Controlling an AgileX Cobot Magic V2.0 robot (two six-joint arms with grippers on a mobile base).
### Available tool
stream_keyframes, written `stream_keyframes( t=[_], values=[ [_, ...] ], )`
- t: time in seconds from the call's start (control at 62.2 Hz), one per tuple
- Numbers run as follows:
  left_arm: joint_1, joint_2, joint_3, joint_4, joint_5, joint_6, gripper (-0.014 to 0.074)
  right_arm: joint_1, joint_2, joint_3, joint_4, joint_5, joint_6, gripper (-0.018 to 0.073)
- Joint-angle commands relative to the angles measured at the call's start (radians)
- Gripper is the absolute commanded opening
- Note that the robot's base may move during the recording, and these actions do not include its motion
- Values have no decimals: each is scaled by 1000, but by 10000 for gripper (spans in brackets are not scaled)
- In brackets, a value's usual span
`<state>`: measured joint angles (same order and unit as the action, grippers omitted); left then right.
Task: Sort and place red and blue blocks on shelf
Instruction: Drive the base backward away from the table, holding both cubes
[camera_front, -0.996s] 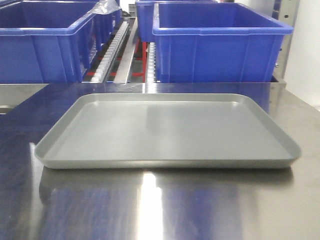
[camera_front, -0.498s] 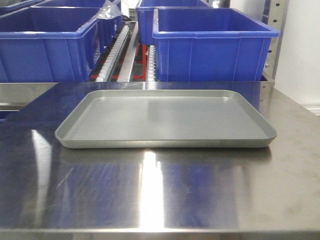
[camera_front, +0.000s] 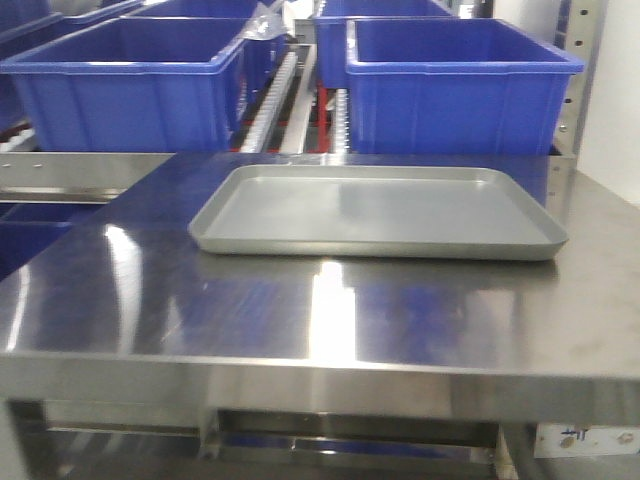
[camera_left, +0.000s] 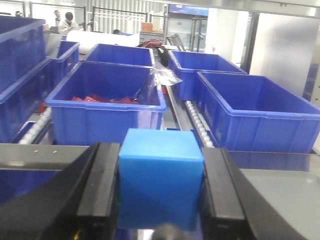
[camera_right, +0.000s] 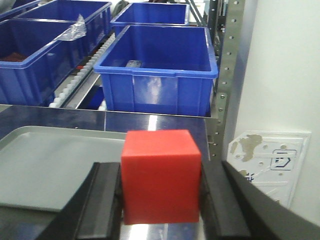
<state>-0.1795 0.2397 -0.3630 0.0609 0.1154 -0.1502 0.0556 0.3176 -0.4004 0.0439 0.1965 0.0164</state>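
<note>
The shelf (camera_front: 268, 100) runs across the back of the room, its white roller tracks showing between rows of big blue bins (camera_front: 130, 85). The near left bin (camera_left: 107, 100) has something red lying at the bottom, though I cannot make out what it is. In front of the rack stands the steel table (camera_front: 300, 310), shiny with reflections, and a shallow grey tray (camera_front: 380, 210) lies flat on it toward the far right side, close to the shelf. The left gripper (camera_left: 160, 192) is clamped on the blue block (camera_left: 160, 180), black fingers (camera_left: 102, 190) pressed against both side faces. It holds the block up in front of the left bin, with a corner of the tray off to its right. The right gripper (camera_right: 160, 187) has the red block (camera_right: 161, 175) pinched the same way, held in front of the table with the tray's right end beyond it, facing the right-hand bin (camera_right: 160, 70).
</note>
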Motion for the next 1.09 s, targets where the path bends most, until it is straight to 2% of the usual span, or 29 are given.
stream_keyframes(
  t=[0.0,1.076],
  values=[
    [-1,9,-29,-7,-93,-2,281,-8,9,-28,2,-97,-10,350],
    [-1,9,-29,-7,-93,-2,281,-8,9,-28,2,-97,-10,350]
  ],
)
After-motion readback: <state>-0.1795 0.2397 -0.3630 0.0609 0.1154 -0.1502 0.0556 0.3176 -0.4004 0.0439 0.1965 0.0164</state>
